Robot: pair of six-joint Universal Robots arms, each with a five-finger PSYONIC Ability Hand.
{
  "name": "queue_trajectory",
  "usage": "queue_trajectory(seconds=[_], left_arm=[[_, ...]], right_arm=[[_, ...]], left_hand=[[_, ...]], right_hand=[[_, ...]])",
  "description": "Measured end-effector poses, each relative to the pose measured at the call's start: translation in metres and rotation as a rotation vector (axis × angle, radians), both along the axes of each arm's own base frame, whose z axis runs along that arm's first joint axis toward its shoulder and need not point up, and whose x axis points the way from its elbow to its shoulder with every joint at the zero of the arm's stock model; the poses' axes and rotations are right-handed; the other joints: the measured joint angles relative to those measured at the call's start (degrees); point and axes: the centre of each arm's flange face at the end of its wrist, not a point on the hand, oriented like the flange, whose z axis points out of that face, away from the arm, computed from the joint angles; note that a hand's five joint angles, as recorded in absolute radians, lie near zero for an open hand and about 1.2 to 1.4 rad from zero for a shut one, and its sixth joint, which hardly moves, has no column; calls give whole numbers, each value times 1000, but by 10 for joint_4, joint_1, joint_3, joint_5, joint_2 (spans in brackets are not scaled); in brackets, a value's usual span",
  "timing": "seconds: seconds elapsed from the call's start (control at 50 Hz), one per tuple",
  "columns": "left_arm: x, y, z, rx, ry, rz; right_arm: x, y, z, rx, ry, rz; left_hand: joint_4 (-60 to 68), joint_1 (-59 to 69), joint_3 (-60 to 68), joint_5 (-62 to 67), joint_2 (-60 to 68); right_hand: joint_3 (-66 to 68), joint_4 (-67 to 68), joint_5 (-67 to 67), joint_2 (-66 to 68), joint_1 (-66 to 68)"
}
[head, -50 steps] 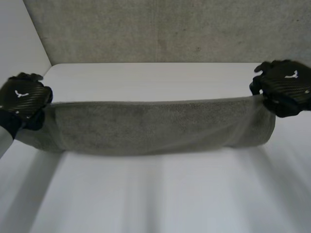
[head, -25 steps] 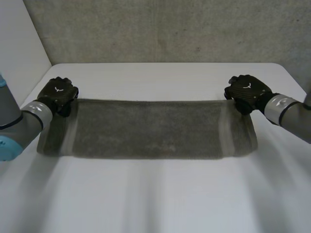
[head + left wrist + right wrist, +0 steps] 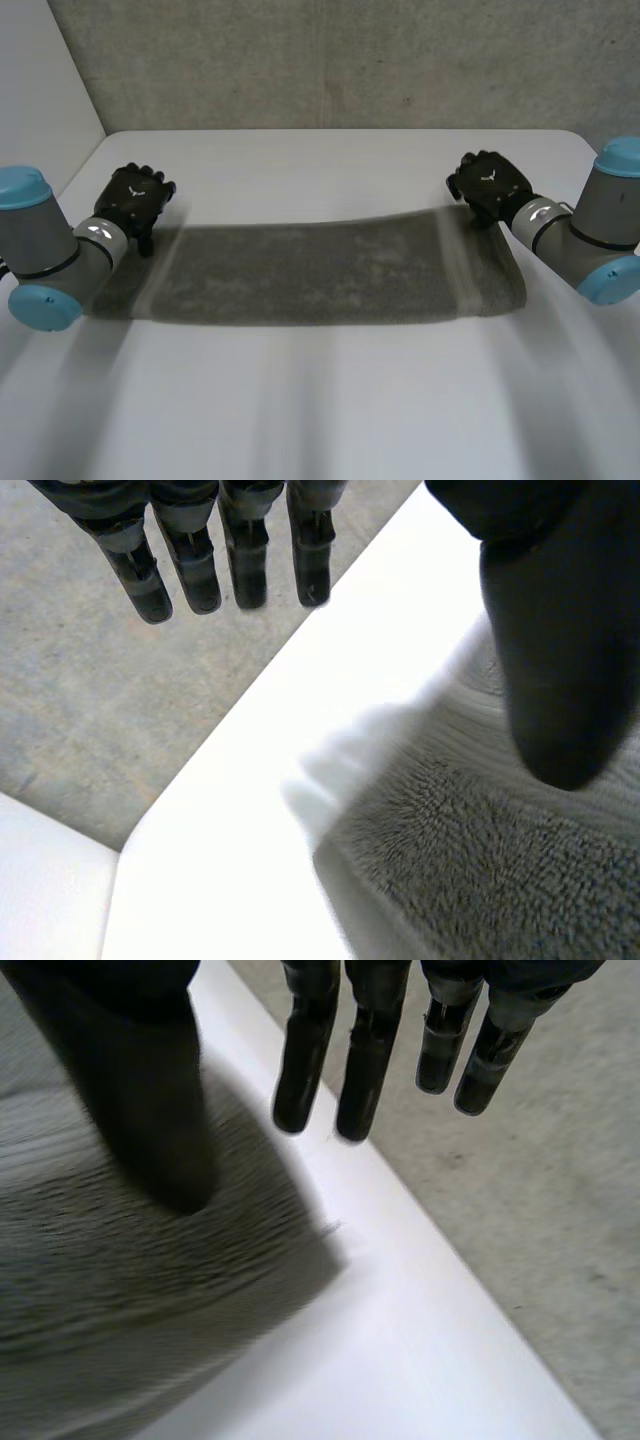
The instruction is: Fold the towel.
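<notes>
Currently your towel lies on the table, its far right corner still raised, long axis running side to side. The left hand sits at its far left corner and the right hand at its far right. Both are spread, fingers straight, seemingly pinching nothing.

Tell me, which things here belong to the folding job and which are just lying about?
In the job: towel, left hand, right hand, both open by its far corners.
Just there: white table, grey wall.
</notes>
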Motion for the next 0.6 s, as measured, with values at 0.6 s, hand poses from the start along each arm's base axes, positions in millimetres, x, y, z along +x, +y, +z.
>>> queue_trajectory(seconds=[0.6], left_arm=[[27,111,69,16,110,95]], right_arm=[[-40,134,36,221,-19,-53]], left_hand=[[0,-6,0,-7,-8]], right_hand=[[0,0,-211,-228,-221]])
